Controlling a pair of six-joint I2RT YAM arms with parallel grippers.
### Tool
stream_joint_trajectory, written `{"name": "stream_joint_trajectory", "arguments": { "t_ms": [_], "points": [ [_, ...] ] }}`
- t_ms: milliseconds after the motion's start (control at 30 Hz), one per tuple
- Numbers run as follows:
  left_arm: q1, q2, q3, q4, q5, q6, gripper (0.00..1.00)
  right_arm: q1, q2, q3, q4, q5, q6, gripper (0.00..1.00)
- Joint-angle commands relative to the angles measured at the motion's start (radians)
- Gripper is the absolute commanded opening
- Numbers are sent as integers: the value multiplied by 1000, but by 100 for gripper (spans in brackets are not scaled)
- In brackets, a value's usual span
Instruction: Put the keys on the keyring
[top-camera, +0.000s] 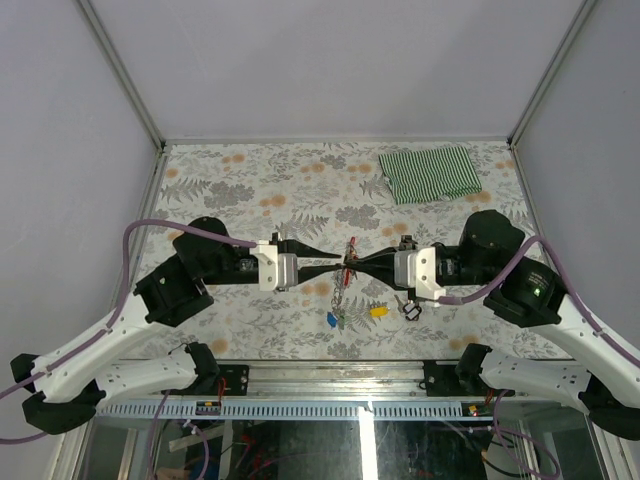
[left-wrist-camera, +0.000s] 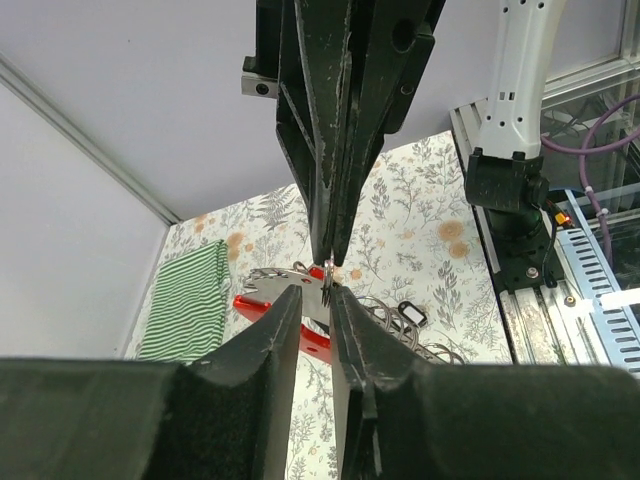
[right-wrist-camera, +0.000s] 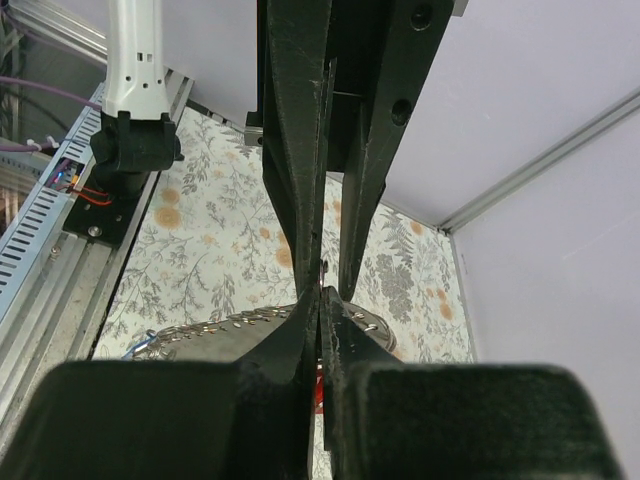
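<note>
My two grippers meet tip to tip above the middle of the table. The right gripper (top-camera: 353, 263) (right-wrist-camera: 320, 298) is shut on a small silver ring (left-wrist-camera: 327, 280) of the keyring. The keyring's red clip (left-wrist-camera: 254, 306) (top-camera: 350, 247) sits just behind the tips, and its chain (top-camera: 341, 292) hangs down to the table. The left gripper (top-camera: 341, 262) (left-wrist-camera: 317, 293) stands slightly open, its tips on either side of that ring and a narrow gap between its fingers. The keys lie below: a blue one (top-camera: 330, 321), a green one (top-camera: 341, 317) and a yellow one (top-camera: 378, 311).
A small black loop tag (top-camera: 410, 308) (left-wrist-camera: 412, 314) lies on the floral tabletop right of the keys. A green-striped folded cloth (top-camera: 430, 174) (left-wrist-camera: 185, 300) rests at the back right. Grey walls with metal corner posts (top-camera: 122, 75) enclose the table.
</note>
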Motion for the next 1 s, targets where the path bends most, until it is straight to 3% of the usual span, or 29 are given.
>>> {"name": "stream_joint_trajectory", "arguments": {
  "t_ms": [0,333,433,500,700,967],
  "points": [
    [-2,2,42,4,-24,20,18,6,1,54,21,29,-16,0],
    [-2,6,49,5,-17,17,16,5,17,62,3,49,-19,0],
    [-3,9,50,4,-13,13,1,6,22,63,9,45,-18,0],
    [-3,4,50,4,-13,12,0,6,21,63,19,40,-17,0],
    [-2,-67,-31,163,10,-52,0,6,-32,-19,169,-6,25,28],
    [-3,-158,-175,462,18,-260,0,6,-135,-139,385,10,139,36]
  ]
}}
